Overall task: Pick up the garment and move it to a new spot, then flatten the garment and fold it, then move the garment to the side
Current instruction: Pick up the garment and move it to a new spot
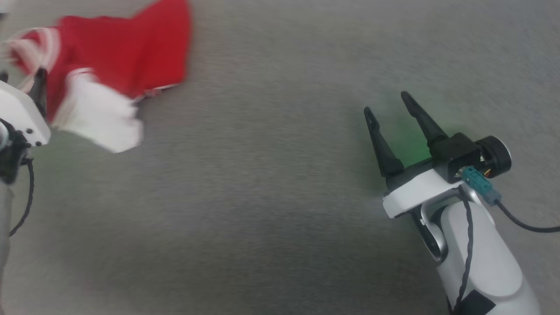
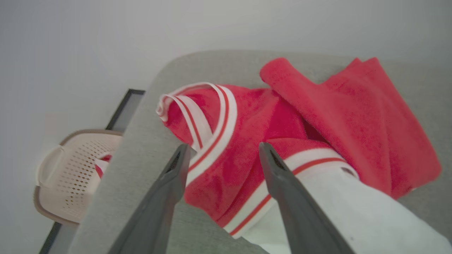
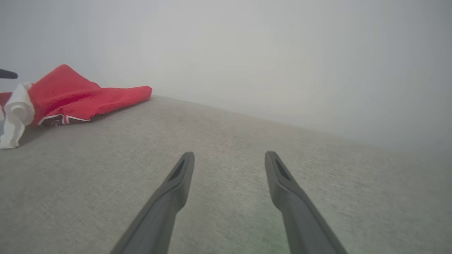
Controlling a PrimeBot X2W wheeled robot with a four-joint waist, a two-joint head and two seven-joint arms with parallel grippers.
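Note:
The garment (image 1: 118, 48) lies crumpled at the far left of the grey surface, red with a white sleeve (image 1: 100, 120) hanging toward me. In the left wrist view the garment (image 2: 317, 116) shows its white-and-red striped trim. My left gripper (image 2: 224, 146) is open and hovers right over it, one finger on each side of a striped red fold; I cannot tell whether they touch the cloth. One of its dark fingers (image 1: 40, 85) shows at the garment's left edge. My right gripper (image 1: 387, 103) is open and empty, well to the right. From there the garment (image 3: 77, 95) lies far left of my right gripper (image 3: 229, 154).
The grey fabric-covered surface (image 1: 262, 210) stretches wide between the two arms. Past its left edge, lower down, stands a beige perforated laundry basket (image 2: 70, 169) with something red and white inside. A plain pale wall (image 3: 282, 53) rises behind the surface.

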